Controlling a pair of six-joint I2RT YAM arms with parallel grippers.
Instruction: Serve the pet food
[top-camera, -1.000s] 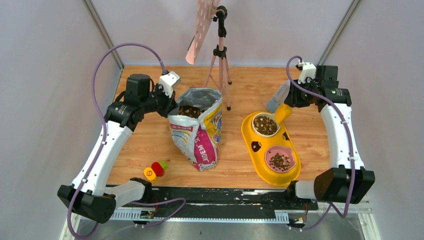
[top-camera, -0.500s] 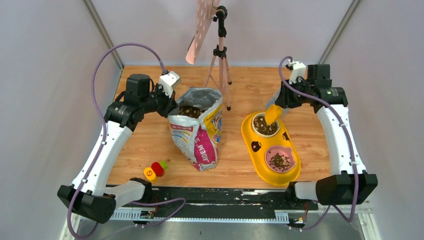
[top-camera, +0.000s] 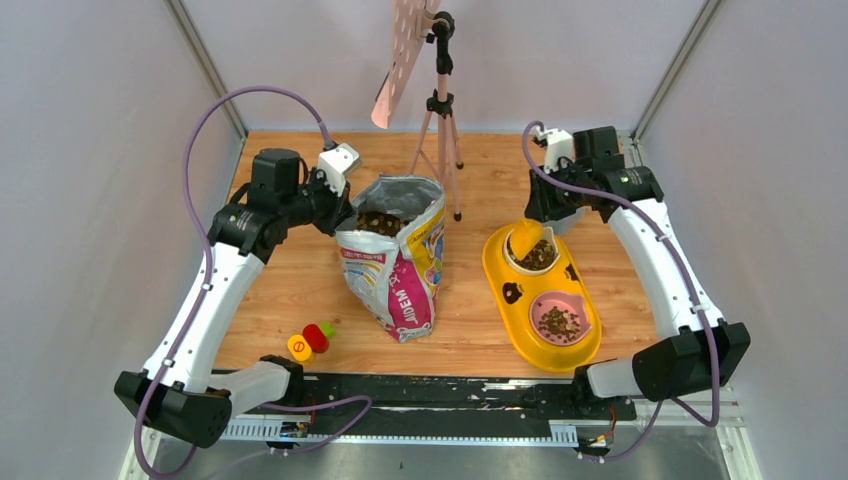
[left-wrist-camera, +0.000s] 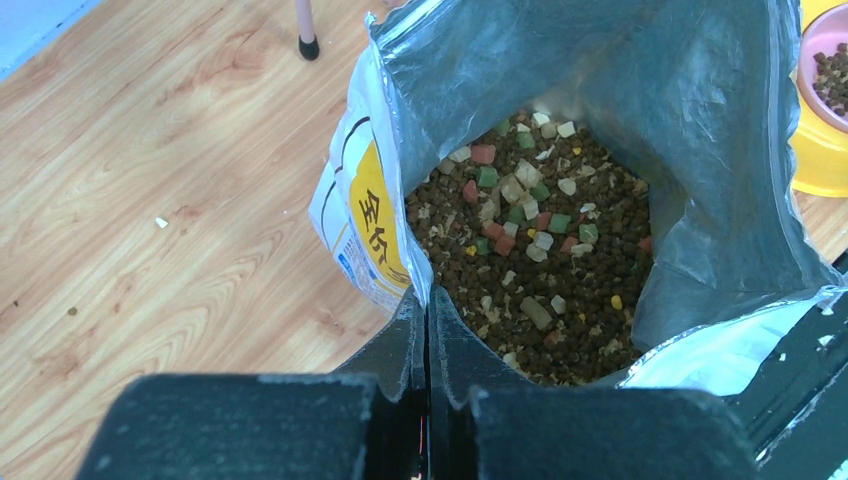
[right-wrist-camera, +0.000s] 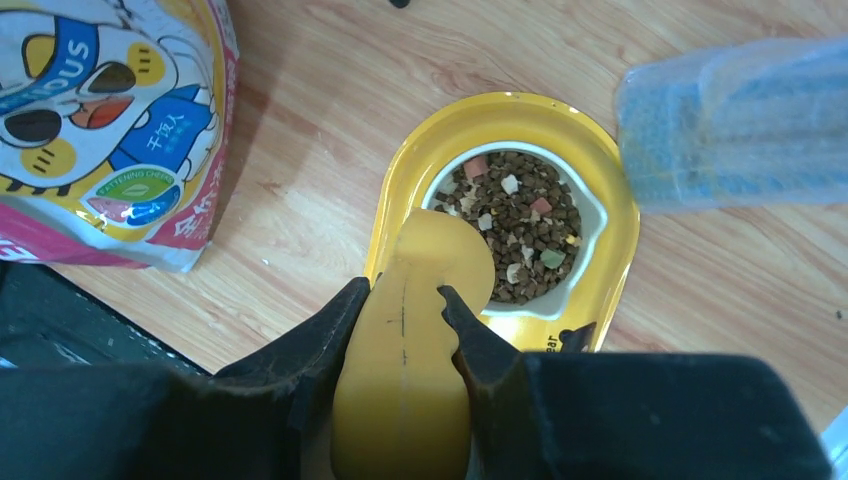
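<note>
While right pincer (right-wrist-camera: 403, 300) clamps scoop (right-wrist-camera: 440, 250), pet food (right-wrist-camera: 520, 230) in bowl (right-wrist-camera: 535, 308) just beyond

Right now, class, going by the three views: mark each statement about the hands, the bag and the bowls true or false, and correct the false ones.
1. The right hand holds the yellow scoop over the edge of the white bowl. True.
2. The pink bowl is empty. False: it holds pet food, as does the white bowl.
3. The left hand is shut on the rim of the bag. True.
4. The bag lies flat on its side. False: it stands upright, open at the top.
</note>
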